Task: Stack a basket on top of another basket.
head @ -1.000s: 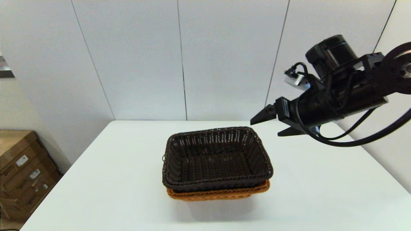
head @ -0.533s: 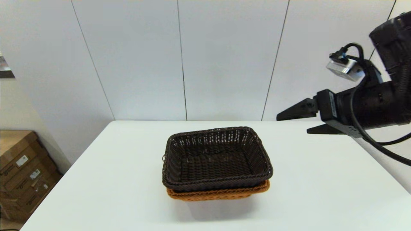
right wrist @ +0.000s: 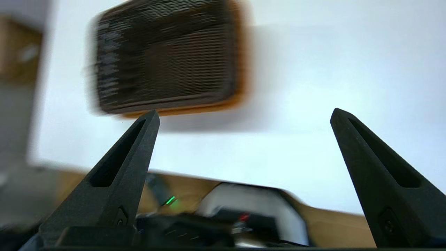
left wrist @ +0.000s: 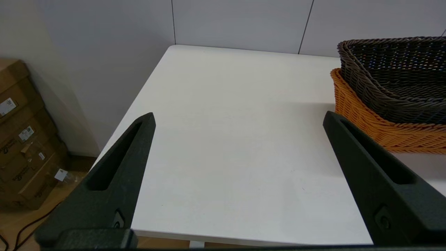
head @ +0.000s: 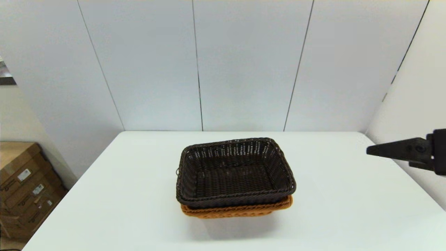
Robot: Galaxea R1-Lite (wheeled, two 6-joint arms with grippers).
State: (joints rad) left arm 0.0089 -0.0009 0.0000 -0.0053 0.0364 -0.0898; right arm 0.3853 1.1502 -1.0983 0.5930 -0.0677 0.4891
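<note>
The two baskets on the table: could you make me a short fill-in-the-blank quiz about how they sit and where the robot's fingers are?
1. The dark brown basket sits nested inside the ____ basket.
2. Both baskets rest on a ____ table.
3. The right gripper has its fingers spread ____, holding nothing.
4. The left gripper holds ____ between its fingers.

Missing words: orange-tan; white; open; nothing

right end effector [right wrist: 244, 115] spread wide, apart from dark basket [right wrist: 163, 59] nested in orange basket [right wrist: 240, 83].

head view above, wrists low (all share baskets [head: 235, 177])
</note>
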